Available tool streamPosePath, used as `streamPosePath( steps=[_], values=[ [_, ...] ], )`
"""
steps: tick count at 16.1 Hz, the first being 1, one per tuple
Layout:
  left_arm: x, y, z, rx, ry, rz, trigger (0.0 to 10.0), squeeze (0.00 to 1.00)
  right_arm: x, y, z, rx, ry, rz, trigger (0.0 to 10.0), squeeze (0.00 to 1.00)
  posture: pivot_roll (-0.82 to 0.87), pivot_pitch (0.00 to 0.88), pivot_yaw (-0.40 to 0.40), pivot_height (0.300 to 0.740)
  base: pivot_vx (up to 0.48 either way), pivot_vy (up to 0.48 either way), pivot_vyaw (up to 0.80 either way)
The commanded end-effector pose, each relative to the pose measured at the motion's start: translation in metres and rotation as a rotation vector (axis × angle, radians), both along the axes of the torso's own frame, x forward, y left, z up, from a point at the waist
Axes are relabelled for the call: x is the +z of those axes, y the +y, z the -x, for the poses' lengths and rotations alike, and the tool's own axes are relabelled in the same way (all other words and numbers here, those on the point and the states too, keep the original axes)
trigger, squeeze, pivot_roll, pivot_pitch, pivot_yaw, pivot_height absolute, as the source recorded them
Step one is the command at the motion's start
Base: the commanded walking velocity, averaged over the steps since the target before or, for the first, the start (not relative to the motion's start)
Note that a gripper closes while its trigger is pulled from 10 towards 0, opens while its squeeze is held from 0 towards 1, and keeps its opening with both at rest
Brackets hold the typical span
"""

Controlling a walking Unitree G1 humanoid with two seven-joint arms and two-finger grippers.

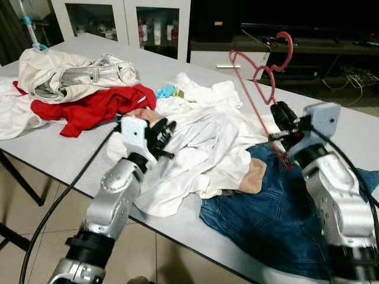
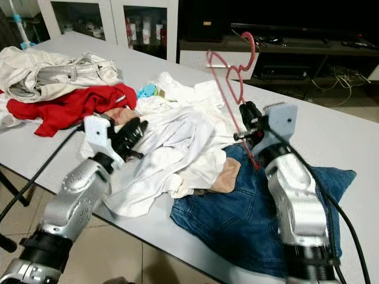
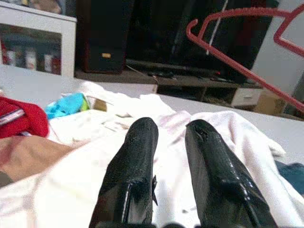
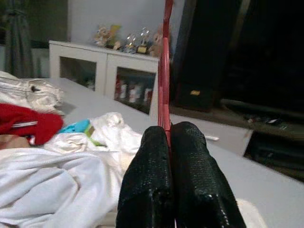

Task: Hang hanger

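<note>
A thin red hanger (image 1: 260, 83) stands tilted in the air above the table, hook uppermost. My right gripper (image 1: 280, 116) is shut on one of its sloping shoulders; in the right wrist view the red hanger (image 4: 165, 71) rises from between the pressed fingers (image 4: 152, 161). My left gripper (image 1: 160, 135) hovers just over a white garment (image 1: 195, 148) in the middle of the clothes pile. Its fingers (image 3: 137, 156) stand a little apart, nothing between them. The hanger (image 3: 237, 57) crosses the far side of the left wrist view.
On the grey table (image 1: 77, 151) lie a red garment (image 1: 89, 109), cream trousers (image 1: 71, 74), blue jeans (image 1: 266, 213) and a small teal item (image 1: 166, 91). White cabinets (image 1: 118, 18) and a dark TV stand (image 1: 308, 53) stand behind. The table's near edge runs below my arms.
</note>
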State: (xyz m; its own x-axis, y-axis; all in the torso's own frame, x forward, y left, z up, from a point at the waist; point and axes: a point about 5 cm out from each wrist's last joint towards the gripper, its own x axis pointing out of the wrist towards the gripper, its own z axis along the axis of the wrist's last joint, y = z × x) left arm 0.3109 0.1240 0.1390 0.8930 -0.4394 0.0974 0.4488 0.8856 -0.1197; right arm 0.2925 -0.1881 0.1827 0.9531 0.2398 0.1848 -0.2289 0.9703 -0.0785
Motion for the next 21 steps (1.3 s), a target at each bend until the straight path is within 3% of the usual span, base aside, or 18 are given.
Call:
streamPosePath(
  steps=[1,7,13,15,17,21],
  values=[
    [0.003,-0.006,0.005,-0.026,0.014,-0.018,10.0,0.00,0.008,0.002,0.006,-0.003,-0.067,0.045,10.0,0.00,-0.06,0.000,-0.030,0.740,0.000,0.000,0.00],
    [-0.005,-0.001,0.023,0.057,0.082,-0.122,10.0,0.00,-0.007,0.015,0.033,0.018,-0.092,0.097,10.0,0.00,-0.06,0.000,-0.026,0.740,0.000,0.000,0.00],
    [-0.015,0.005,0.038,0.137,0.130,-0.179,10.0,0.00,-0.013,0.019,0.047,0.016,-0.110,0.152,10.0,0.00,-0.06,0.000,-0.031,0.740,0.000,0.000,0.00],
    [-0.020,0.003,0.039,0.114,0.148,-0.215,10.0,0.00,-0.014,0.018,0.047,0.011,-0.110,0.159,10.0,0.00,-0.06,0.000,-0.033,0.740,0.000,0.000,0.00],
    [-0.025,-0.003,0.035,0.052,0.154,-0.337,10.0,0.00,-0.012,0.018,0.043,0.007,-0.124,0.180,10.0,0.00,-0.06,0.000,-0.040,0.740,0.000,0.000,0.00],
    [-0.012,-0.002,0.023,0.074,0.096,-0.307,10.0,0.00,-0.007,0.014,0.035,-0.014,-0.138,0.177,10.0,0.00,-0.06,0.000,-0.043,0.740,0.000,0.000,0.00]
  ],
)
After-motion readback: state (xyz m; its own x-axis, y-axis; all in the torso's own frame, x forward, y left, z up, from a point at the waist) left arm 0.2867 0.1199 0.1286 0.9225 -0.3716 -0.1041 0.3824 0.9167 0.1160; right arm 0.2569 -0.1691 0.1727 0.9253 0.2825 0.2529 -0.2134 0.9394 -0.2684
